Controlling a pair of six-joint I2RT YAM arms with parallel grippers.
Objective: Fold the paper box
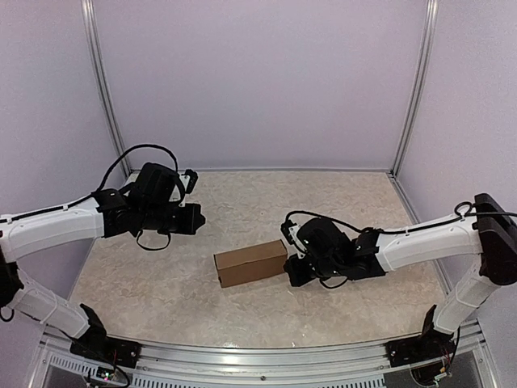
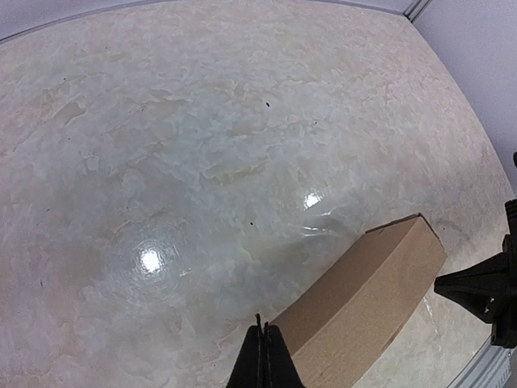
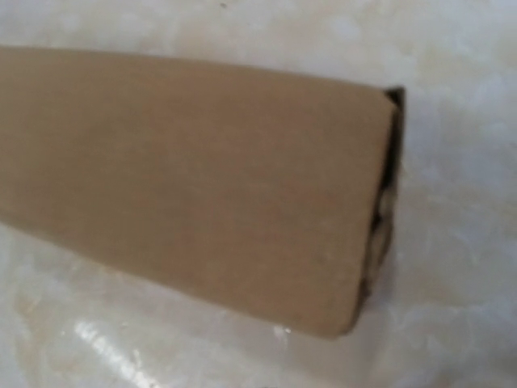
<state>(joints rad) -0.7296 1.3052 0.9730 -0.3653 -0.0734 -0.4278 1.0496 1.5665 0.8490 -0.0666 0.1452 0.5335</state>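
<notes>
R gripper (image 1: 289, 271) shut, nothing held, tip right at the box's (image 1: 250, 263) R end. Touching or just shy, can't tell. Box is formed: long plain brown shape lying flat approx mid-bench (image 1: 242, 202), slightly skewed w/ R end a bit farther back. R wrist view is filled by the box. Its end there shows a dark gap along the edge, flap not quite flush. L gripper (image 1: 200, 218) shut too, empty, hovering L of & behind the box, well apart. L wrist view: fingers (image 2: 271, 368) pressed together, box below them.
</notes>
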